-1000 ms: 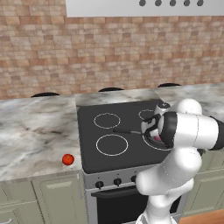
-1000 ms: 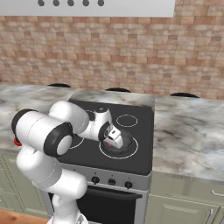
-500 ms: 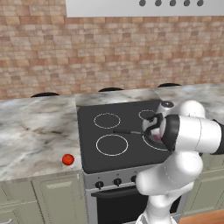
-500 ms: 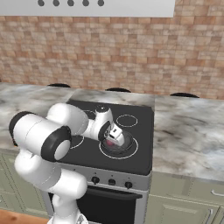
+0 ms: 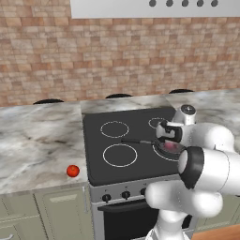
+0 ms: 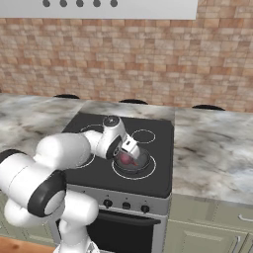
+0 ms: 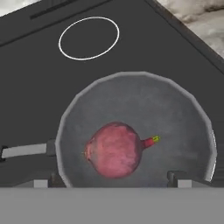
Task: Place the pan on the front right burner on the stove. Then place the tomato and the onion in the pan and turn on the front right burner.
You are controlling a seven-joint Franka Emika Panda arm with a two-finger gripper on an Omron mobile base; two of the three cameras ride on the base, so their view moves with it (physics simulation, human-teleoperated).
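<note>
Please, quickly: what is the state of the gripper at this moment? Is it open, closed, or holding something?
Gripper: open, holding nothing; it hangs over the onion, which lies in the pan.

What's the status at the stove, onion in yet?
Gripper open, above the pan. Onion lying in pan on front right burner. Tomato on counter left of stove. Nothing in the way.

Arm hides only part of front right burner (image 5: 174, 157) & pan (image 5: 169, 147).
</note>
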